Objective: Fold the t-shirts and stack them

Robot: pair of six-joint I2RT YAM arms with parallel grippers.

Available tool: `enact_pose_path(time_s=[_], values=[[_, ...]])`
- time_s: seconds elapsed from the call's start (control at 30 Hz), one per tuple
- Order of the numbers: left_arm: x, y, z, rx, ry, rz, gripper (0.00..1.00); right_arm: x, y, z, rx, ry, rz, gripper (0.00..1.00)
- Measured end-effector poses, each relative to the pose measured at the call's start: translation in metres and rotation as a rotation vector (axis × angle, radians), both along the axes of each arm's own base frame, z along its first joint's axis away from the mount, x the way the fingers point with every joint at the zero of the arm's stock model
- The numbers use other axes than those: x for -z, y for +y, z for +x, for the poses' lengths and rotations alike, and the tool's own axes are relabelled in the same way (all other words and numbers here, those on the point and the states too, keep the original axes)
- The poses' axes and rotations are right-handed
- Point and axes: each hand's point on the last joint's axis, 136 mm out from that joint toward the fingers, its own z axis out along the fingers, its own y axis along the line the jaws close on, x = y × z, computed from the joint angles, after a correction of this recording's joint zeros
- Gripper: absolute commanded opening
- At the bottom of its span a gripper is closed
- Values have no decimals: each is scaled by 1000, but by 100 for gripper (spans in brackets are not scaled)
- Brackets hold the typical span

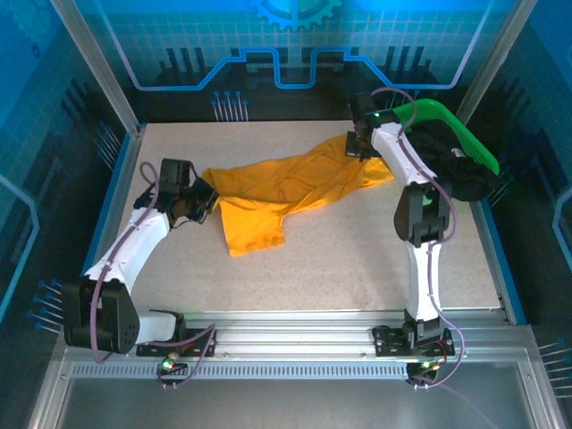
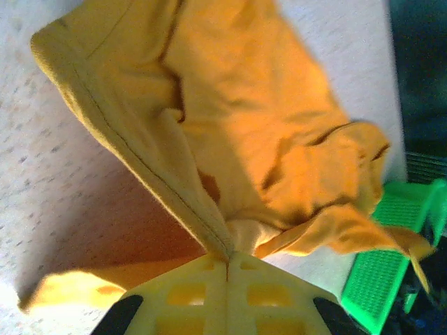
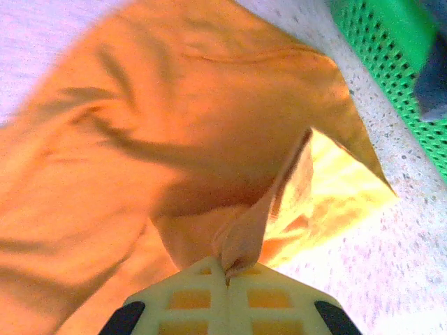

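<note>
Along the near edge of the table [image 1: 357,259], the two arms rise from their bases on a metal rail [image 1: 295,335]. From there the left arm reaches forward and to the left, and the left gripper [image 1: 201,201] sits at the left end of the t-shirt [image 1: 286,188], its jaws pressed together on the cloth. Its wrist camera shows the pale fingers [image 2: 209,269] meeting with a stitched hem of the shirt caught between them, the fabric spreading away from the grip in loose folds over the speckled surface. The shirt, a plain orange-yellow one, lies crumpled and drawn out across the middle of the table. It runs from the left gripper up toward the far right, with one flap reaching toward the near side. Farther back, the right arm bends up and over so that the right gripper [image 1: 356,146] meets the shirt's far right end. Its jaws are likewise closed, pinching a narrow fold of the cloth, as the right wrist view shows. Beyond the right gripper, at the table's far right corner, stands a green basket [image 1: 460,132], its perforated wall near the shirt's edge.
</note>
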Motion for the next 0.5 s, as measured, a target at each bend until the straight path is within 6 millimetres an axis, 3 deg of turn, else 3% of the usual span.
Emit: enact_pose_path(time_s=[0.1,0.23,0.37,0.5], values=[[-45,12,10,-56,-107,32,0,-74,14,-29,-15,-139,68,0],[-126,31,7,-147,-296,77,0,-157,0,-71,21,-312,144,0],[-216,52,-18,-239,-511,127,0,-206,-18,-112,56,-443,199,0],[-299,73,-69,-333,-720,179,0,-239,-39,-155,95,-554,253,0]])
